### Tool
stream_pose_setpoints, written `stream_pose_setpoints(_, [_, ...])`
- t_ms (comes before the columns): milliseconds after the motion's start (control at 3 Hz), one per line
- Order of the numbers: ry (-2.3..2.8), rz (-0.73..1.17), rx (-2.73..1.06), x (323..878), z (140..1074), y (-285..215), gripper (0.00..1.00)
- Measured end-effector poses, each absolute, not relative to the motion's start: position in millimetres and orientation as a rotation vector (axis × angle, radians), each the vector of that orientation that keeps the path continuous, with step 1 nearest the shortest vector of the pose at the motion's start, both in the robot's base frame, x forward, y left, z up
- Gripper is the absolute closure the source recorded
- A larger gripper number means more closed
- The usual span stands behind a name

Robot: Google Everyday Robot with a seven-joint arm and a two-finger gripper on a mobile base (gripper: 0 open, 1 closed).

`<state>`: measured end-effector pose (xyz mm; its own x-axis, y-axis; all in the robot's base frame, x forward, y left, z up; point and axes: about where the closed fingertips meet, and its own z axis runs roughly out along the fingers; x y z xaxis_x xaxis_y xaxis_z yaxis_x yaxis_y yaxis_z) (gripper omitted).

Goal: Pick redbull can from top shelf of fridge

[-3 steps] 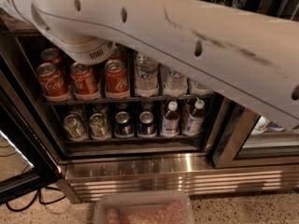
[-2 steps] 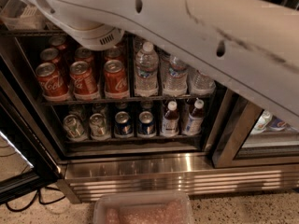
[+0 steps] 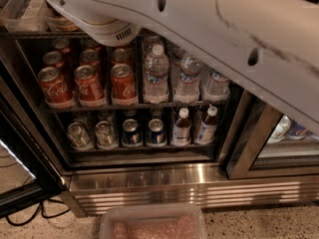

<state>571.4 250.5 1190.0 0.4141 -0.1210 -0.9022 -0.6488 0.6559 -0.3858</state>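
Above the cola rack (image 3: 89, 106), top shelf (image 3: 22, 15) partly behind the arm (image 3: 199, 29); jaws out of view, state untellable.

Shop or canteen: stocked drinks fridge (image 3: 149, 182)

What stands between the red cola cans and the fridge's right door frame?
Clear water bottles, seen in the camera view; the tool is out of frame.

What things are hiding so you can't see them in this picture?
- Tool: not in the camera view. The white arm runs off the top edge, so the tool lies outside the picture.
- Top shelf: camera view, mostly behind the arm and cut by the top edge. What it holds is unclear.
- Plastic tub on the floor: cut by the bottom edge, contents blurred.
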Motion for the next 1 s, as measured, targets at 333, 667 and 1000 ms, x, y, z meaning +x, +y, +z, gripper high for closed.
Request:
stream_pose_setpoints(333, [1.128,0.400,-0.824,563.5,1187.4,250.4,1.00])
stream_pose_setpoints(667, [1.186,0.442,-0.839,538.5,1167.5,242.6,1.00])
stream_pose_setpoints(1000, [1.272,0.470,-0.851,501.3,1143.0,222.4,1.00])
